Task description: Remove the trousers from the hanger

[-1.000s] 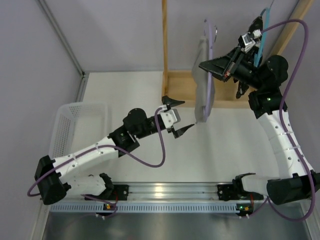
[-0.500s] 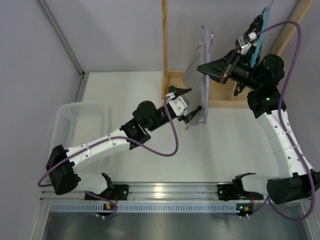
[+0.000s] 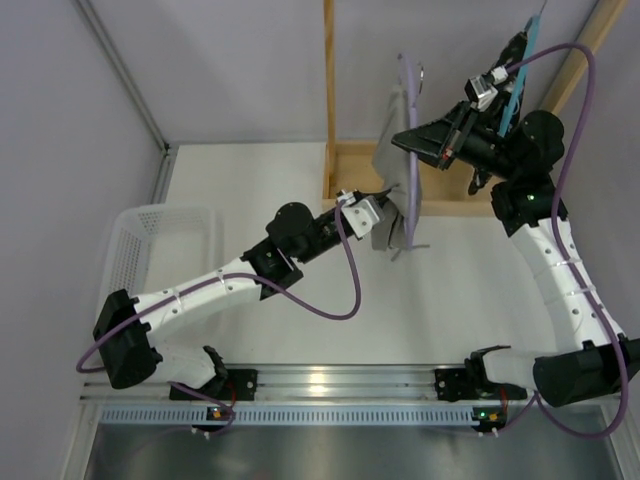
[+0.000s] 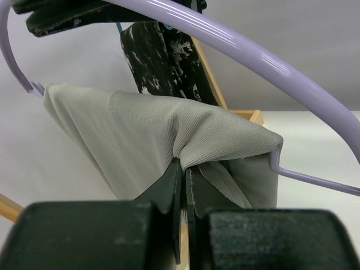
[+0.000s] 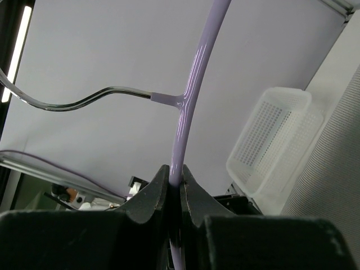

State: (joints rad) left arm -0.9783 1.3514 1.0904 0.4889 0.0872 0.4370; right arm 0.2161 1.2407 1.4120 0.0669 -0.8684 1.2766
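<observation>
- Pinches a fold of the grey trousers in the left tool, clenched flat on the cloth.
- Clamps the lilac hanger in the right tool, closed on the bar just below the hook's stem.
- Shows the trousers draped on the hanger, up off the bench, in front of the wooden rack.
- Sets the hanger's long axis near-to-far in the top view, with the left tool at the cloth's near-left edge and the right tool on the far-right side.
- Probably calls for a crosswise pull, leftward and nearward, against the right tool as anchor.
- Risks dragging the hanger along instead.
</observation>
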